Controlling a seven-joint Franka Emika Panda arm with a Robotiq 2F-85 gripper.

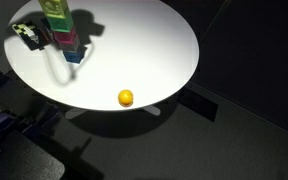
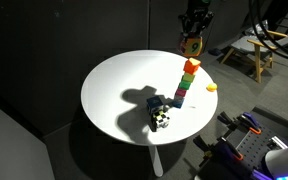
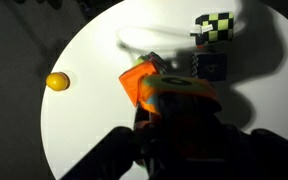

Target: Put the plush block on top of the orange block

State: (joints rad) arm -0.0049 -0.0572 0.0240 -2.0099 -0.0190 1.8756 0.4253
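The plush block [image 2: 191, 46] is a soft yellow-and-orange cube held in my gripper [image 2: 193, 36], which is shut on it. It hangs just above the orange block [image 2: 191, 65], the top of a leaning tower of coloured blocks [image 2: 183, 90] on the round white table [image 2: 119, 90]. In the wrist view the plush block [image 3: 180, 93] fills the space between my dark fingers [image 3: 180, 120], and an edge of the orange block [image 3: 134, 82] shows under it. In an exterior view the plush block [image 1: 54, 9] sits at the top edge above the tower [image 1: 66, 40]; the arm above the gripper is cut off there.
A black-and-lime-green checkered cube [image 2: 161, 120] lies by the tower's base, also in the wrist view [image 3: 216, 27]. A small yellow ball [image 1: 126, 97] rests near the table edge. A wooden chair [image 2: 252, 52] stands behind the table. The floor around is dark.
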